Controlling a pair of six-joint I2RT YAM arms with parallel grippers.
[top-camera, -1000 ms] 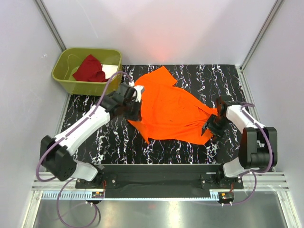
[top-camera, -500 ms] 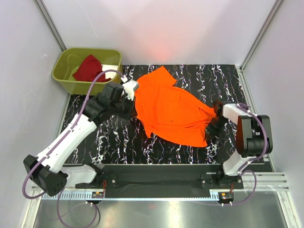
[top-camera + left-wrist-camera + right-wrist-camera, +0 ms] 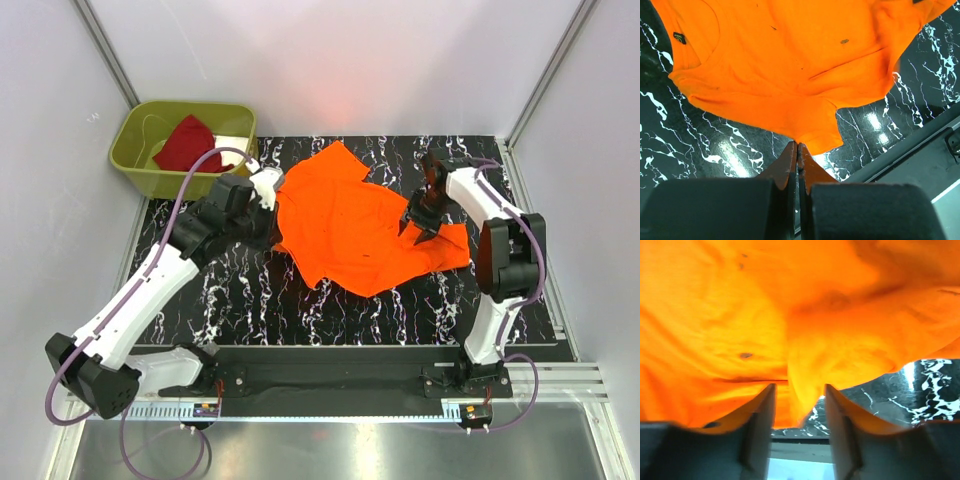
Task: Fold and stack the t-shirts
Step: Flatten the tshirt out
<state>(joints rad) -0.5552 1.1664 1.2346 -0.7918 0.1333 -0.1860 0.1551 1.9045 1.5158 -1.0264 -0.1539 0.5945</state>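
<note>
The large orange t-shirt (image 3: 355,225) lies spread and wrinkled on the black marble table (image 3: 230,295). My left gripper (image 3: 274,228) is shut on its left edge; the left wrist view shows the closed fingertips (image 3: 798,145) pinching the orange t-shirt's hem (image 3: 790,60). My right gripper (image 3: 414,226) is over the shirt's right part. In the right wrist view its jaws (image 3: 799,387) stand apart, with a fold of the orange cloth (image 3: 740,315) hanging loose between them. The dark red t-shirt (image 3: 188,145) lies crumpled in the bin.
The olive-green bin (image 3: 150,175) stands at the far left corner, on the table. White walls close in the left, right and back. The arm bases and a black rail (image 3: 330,365) run along the near edge.
My right gripper has moved from the shirt's near-right corner toward the back and left, over the shirt. My left gripper has shifted slightly left and back with the shirt's edge. The shirt lies flatter.
</note>
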